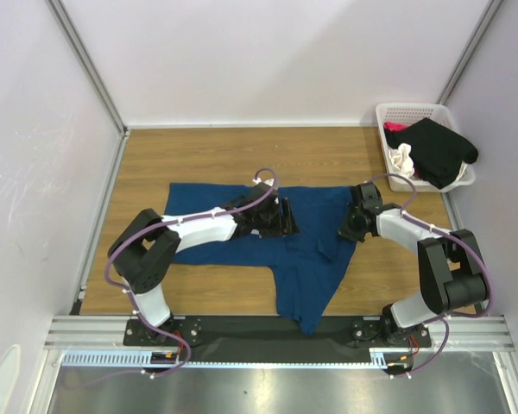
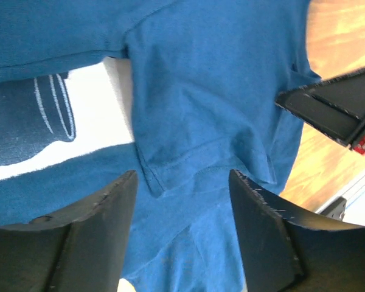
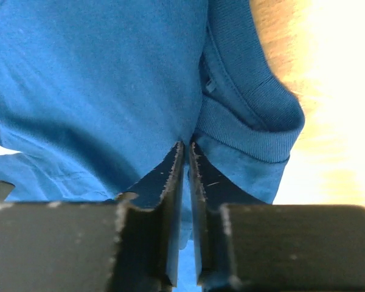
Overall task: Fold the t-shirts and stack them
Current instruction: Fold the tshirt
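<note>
The dark blue t-shirt lies spread on the wooden table, crumpled, with one part hanging toward the near edge. In the left wrist view the shirt fills the frame and part of its white print shows. My left gripper is open just above the shirt's middle, with cloth between its jaws but not gripped. My right gripper is shut on a fold of the blue shirt beside the ribbed collar, its tips together.
A white lattice basket stands at the back right, holding a black t-shirt, a cream-white one and a bit of pink one. White walls enclose the table. A metal rail runs along the near edge.
</note>
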`<state>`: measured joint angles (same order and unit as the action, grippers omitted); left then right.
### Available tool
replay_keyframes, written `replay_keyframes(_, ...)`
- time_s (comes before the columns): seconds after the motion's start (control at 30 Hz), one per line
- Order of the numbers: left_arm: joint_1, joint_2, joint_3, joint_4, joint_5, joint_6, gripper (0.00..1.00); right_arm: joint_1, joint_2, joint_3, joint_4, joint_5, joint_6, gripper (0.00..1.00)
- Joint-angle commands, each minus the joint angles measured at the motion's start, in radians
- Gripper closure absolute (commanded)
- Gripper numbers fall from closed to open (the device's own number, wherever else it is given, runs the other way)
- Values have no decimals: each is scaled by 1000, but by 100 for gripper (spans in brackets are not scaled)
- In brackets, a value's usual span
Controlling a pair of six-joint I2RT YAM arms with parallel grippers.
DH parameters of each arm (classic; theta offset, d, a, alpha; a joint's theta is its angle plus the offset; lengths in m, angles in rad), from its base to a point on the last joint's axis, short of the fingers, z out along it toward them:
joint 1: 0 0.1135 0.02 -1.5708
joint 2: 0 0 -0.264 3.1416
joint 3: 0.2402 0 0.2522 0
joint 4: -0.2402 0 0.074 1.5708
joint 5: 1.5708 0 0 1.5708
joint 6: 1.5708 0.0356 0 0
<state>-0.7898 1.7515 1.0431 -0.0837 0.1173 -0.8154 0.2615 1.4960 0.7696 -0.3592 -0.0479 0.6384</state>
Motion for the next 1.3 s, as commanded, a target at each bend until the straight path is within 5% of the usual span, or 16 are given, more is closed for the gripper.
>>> replay_keyframes(0.0,-6,20,44,29,-25,-54,33,-13,0,-1,42,-1,-20,90)
replay_keyframes(0.1,-8,39,55,12,-45,-57,34,-24,-9,2,37,8,-28,100)
replay_keyframes(0.47,-37,85,80,-16,-88,-70,42,-62,-25,-10,45,-18,-63,100)
replay_keyframes(0.7,-49,100,83,-27,-90,-83,56,-62,-29,-16,45,-29,-85,100)
replay_keyframes(0.93,-57,112,86,-57,-108,-85,55,-64,-36,-15,49,-41,-86,100)
replay_keyframes(1.27,-69,144,127,-113,-142,-67,74,-64,-39,-19,51,-38,-88,100)
